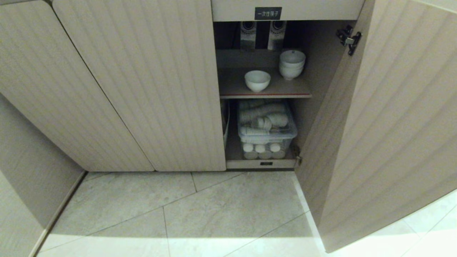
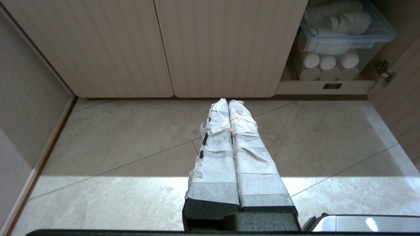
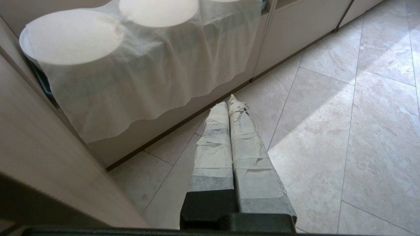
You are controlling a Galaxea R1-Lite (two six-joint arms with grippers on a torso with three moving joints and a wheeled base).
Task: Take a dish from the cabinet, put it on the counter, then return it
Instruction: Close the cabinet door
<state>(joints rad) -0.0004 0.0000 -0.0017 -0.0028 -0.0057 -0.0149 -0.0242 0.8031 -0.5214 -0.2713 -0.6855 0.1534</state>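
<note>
My right hand (image 3: 229, 103) is pressed narrow, its two tape-wrapped fingers (image 3: 213, 147) touching along their length and holding nothing. It hangs over the pale tiled floor (image 3: 328, 131), with a white cloth (image 3: 147, 65) draped over round plates up ahead of its tips and a ribbed beige door panel (image 3: 49, 157) close along one side of it.

My left hand (image 2: 228, 101) is likewise closed and empty, fingers together above the floor, pointing toward the foot of the cabinet (image 2: 164, 49). Ahead of it and off to one side, the open compartment shows a clear plastic bin (image 2: 347, 32) packed with white cups.

From my head, neither hand shows. The cabinet's right door (image 1: 392, 125) stands open. On the red-edged upper shelf (image 1: 264, 94) sits a single white bowl (image 1: 257, 80), with a stack of white bowls (image 1: 292, 64) just behind it and apart from it. A small black label (image 1: 267, 13) sits above the opening.
</note>
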